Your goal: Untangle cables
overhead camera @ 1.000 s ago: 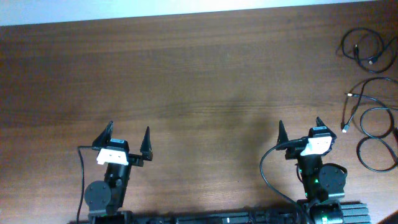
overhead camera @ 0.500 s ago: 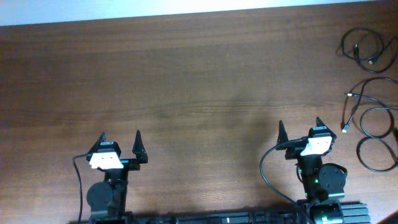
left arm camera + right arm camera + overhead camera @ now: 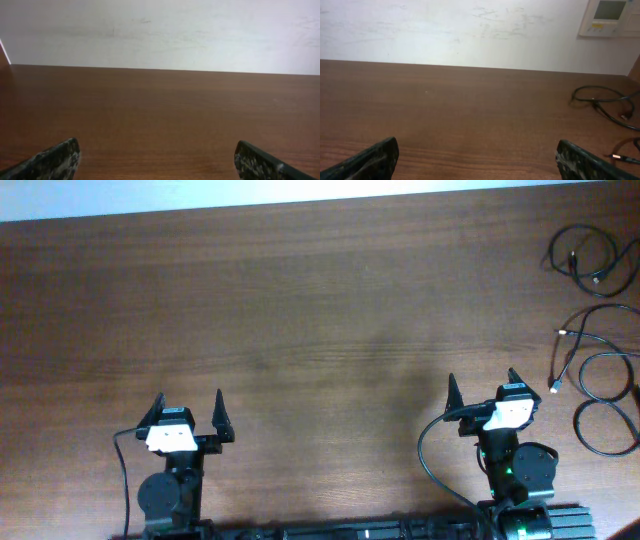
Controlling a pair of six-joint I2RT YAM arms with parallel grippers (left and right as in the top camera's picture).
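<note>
Cables (image 3: pixel 581 377) sit in loops at the table's (image 3: pixel 300 310) right edge (awkward spot). Left gripper (image 3: pixel 189 394) and right gripper (image 3: pixel 480 374) are near-side, jaws wide apart, holding nothing. My worry: pinching two overlapping loops would tighten the tangle or drag it off the edge.

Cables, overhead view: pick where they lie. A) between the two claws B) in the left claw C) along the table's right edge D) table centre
C: the cables lie in loops along the table's right edge, beyond the right claw.
</note>
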